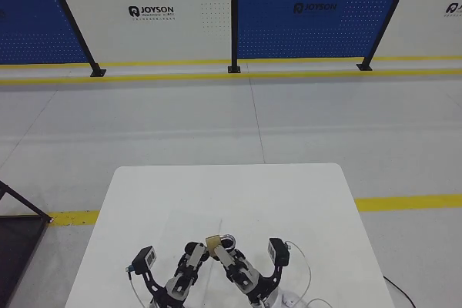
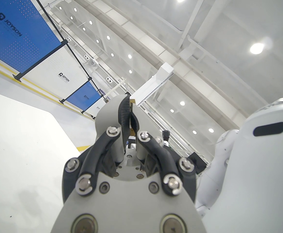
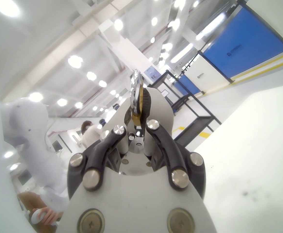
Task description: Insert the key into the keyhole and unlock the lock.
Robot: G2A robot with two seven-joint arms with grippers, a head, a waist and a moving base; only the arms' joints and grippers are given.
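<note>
Lower centre of the top view, above the near edge of the white tabletop (image 1: 231, 200): the two arms meet with the lock (image 1: 214, 242) raised between them, clear of the surface. The right gripper (image 3: 141, 103) has its fingers pinching the lock across the flat faces of the brass body, and the silver shackle stands out beyond the fingertips. The left gripper (image 2: 129, 112) has its fingers pressed together on a small brass piece, judged to be the key (image 2: 132, 101), of which only a sliver protrudes. Whether the blade has entered the keyhole cannot be told.

Handling, as judged from here: the lock is dense, rigid metal with smooth faces. It should tolerate a firm squeeze but may pivot between the pads under torque, so a hold across the broad faces, leaving the keyhole end free, suits it. The key is light, thin and stiff, best held by the flats of its head with the blade exposed. With so little of it showing, it could slip or tilt when turned.
</note>
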